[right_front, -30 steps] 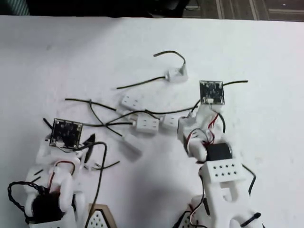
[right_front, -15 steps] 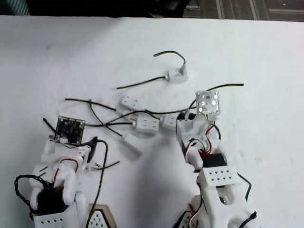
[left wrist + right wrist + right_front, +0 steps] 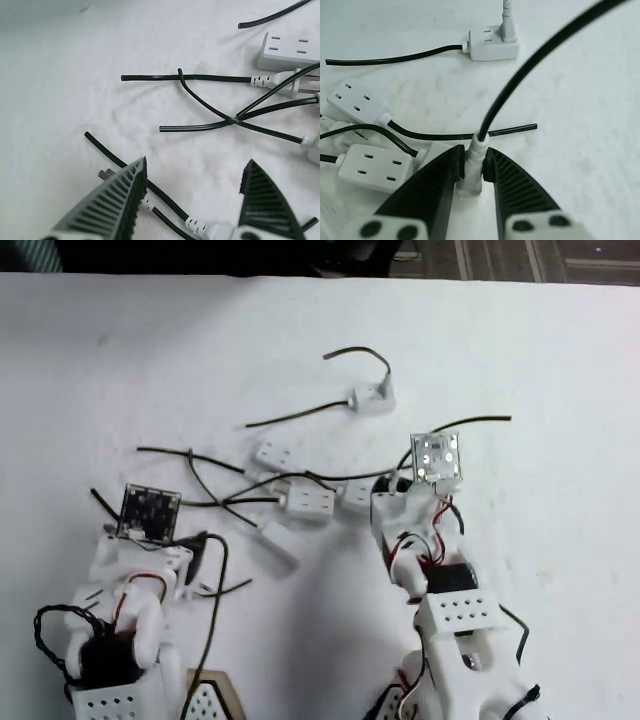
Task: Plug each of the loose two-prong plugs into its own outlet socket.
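The plug (image 3: 470, 169) is pinched in my right gripper (image 3: 473, 156), just right of centre in the high view, and its cord (image 3: 540, 55) arches away. I hold it near the cord end, so I judge it could swivel and meet the socket block (image 3: 372, 167) askew, pushing that light block along instead of seating. The cord's drag could add to this. My left gripper (image 3: 196, 162) hangs spread over a second plug (image 3: 105, 174), lower left in the high view. I can read no writing anywhere.

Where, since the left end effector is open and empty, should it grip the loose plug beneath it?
Probably by the plug body, between prongs and white strain relief, from straight above, closing across its sides: it lies flat on the table. One finger of the left end effector hides that body.
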Motion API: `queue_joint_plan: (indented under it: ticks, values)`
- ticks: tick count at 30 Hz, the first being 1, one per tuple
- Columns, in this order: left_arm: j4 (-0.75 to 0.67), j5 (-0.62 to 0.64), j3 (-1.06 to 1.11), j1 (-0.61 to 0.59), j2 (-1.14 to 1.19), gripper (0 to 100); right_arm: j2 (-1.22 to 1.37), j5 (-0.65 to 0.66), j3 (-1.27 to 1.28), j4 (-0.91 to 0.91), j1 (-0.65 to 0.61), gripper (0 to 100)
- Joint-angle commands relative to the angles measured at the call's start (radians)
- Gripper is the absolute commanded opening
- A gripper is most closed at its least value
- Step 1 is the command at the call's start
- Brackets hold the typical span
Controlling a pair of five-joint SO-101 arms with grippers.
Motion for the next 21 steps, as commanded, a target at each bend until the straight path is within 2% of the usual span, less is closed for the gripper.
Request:
queue_joint_plan:
  ticks: [1,9,17,21]
  values:
    - [-0.003,0.011,-0.005,0.007,0.002,30,0.004,0.009,-0.069,-0.013,0.010,1.6]
    - [0.014,0.011,-0.005,0.004,0.002,30,0.237,0.029,-0.218,-0.016,0.067,1.6]
    - [0.014,0.011,-0.005,0.007,0.002,30,0.265,0.031,-0.198,-0.012,0.065,1.6]
    - [0.014,0.011,-0.005,0.007,0.002,30,0.266,0.029,-0.170,-0.019,0.022,1.6]
